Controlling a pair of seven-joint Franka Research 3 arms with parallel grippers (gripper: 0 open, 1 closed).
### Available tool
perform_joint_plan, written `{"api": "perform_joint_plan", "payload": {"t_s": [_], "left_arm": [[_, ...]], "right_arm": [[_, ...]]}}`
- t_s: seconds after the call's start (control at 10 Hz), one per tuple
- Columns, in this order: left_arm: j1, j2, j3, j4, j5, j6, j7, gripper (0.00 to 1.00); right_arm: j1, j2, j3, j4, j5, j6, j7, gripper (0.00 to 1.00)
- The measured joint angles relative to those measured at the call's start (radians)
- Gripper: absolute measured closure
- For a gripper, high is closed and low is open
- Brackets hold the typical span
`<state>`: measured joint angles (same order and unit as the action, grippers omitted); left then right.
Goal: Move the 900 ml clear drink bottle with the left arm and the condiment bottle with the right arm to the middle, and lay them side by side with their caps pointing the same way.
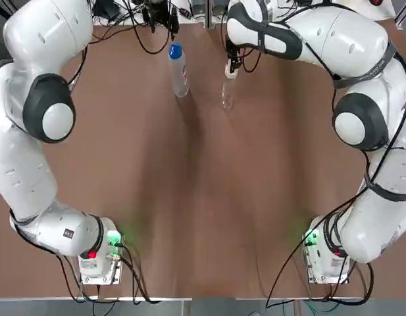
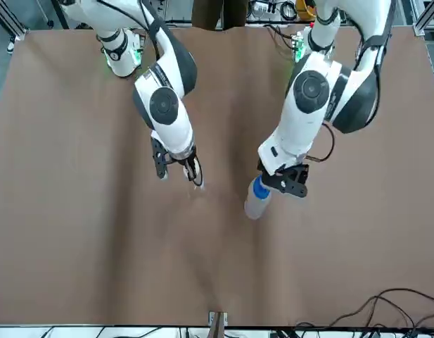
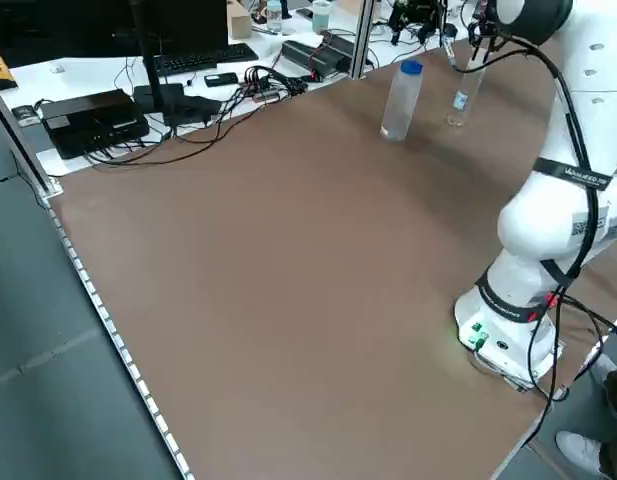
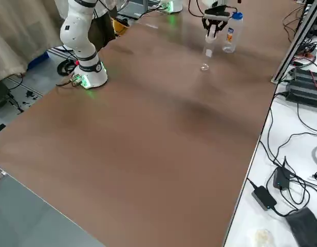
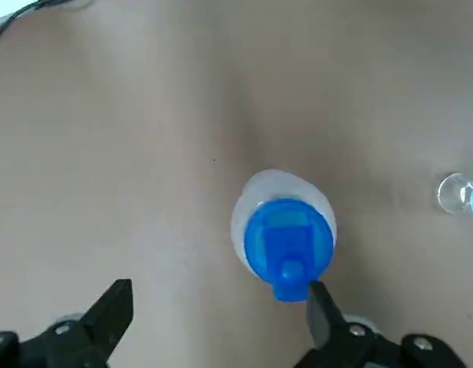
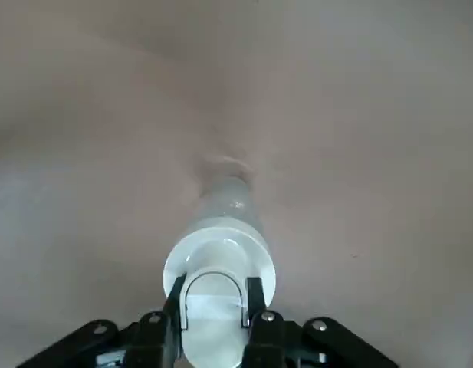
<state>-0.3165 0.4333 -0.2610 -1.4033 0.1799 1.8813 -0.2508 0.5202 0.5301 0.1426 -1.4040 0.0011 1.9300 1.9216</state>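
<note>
- The condiment bottle (image 4: 206, 51) is clear, and from across the surface (image 1: 203, 197) I can hardly see its body.
- I cannot tell if its bottom touches the surface or hangs just over it.
- From overhead, the left claw (image 5: 218, 289) is half lost among the dark cables at the far edge.
- On the left wrist camera, the blue cap (image 5: 288, 239) hides almost all of the drink bottle (image 1: 179, 74). Only a pale ring of its body shows around the cap.
- The left claw is released, with its fingers spread wide. It sits above the drink bottle, a bit to the far side. The blue cap is close by one finger, not in the middle of the gap.
- The drink bottle stands upright at the far end of the surface, and nothing holds it.
- The right claw (image 6: 215, 288) is clenched on the white cap (image 6: 221, 264) of the condiment bottle, one finger on each side. The bottle points straight down below the claw.
- The two bottles are near each other but not touching. The drink bottle is on my robot's left.
</note>
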Motion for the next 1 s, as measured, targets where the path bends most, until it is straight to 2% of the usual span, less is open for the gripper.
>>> {"api": "perform_joint_plan", "payload": {"t_s": [0.1, 0.2, 0.5, 0.6, 0.8, 1.0], "left_arm": [[0.000, 0.013, -0.007, 0.000, 0.000, 0.010, 0.050, 0.00], [0.000, 0.030, -0.013, -0.001, 0.000, 0.029, 0.107, 0.00], [0.000, 0.082, -0.024, -0.002, 0.000, 0.077, 0.174, 0.00], [0.000, 0.096, -0.031, -0.002, 0.000, 0.086, 0.174, 0.00], [-0.001, 0.101, -0.037, -0.001, 0.000, 0.096, 0.174, 0.00], [-0.002, 0.102, -0.037, -0.001, 0.000, 0.096, 0.175, 0.00]], "right_arm": [[0.000, 0.000, 0.000, 0.000, 0.000, 0.000, 0.015, 0.64], [0.000, 0.000, -0.001, 0.000, 0.000, 0.001, 0.033, 0.52], [0.007, -0.002, 0.000, 0.006, -0.001, 0.006, 0.037, 0.08], [0.008, -0.005, 0.000, 0.008, -0.006, 0.007, 0.019, 0.01], [0.009, -0.024, -0.001, 0.012, -0.022, 0.008, -0.113, 0.01], [0.009, -0.061, -0.007, 0.013, -0.026, -0.010, -0.335, 0.01]]}}
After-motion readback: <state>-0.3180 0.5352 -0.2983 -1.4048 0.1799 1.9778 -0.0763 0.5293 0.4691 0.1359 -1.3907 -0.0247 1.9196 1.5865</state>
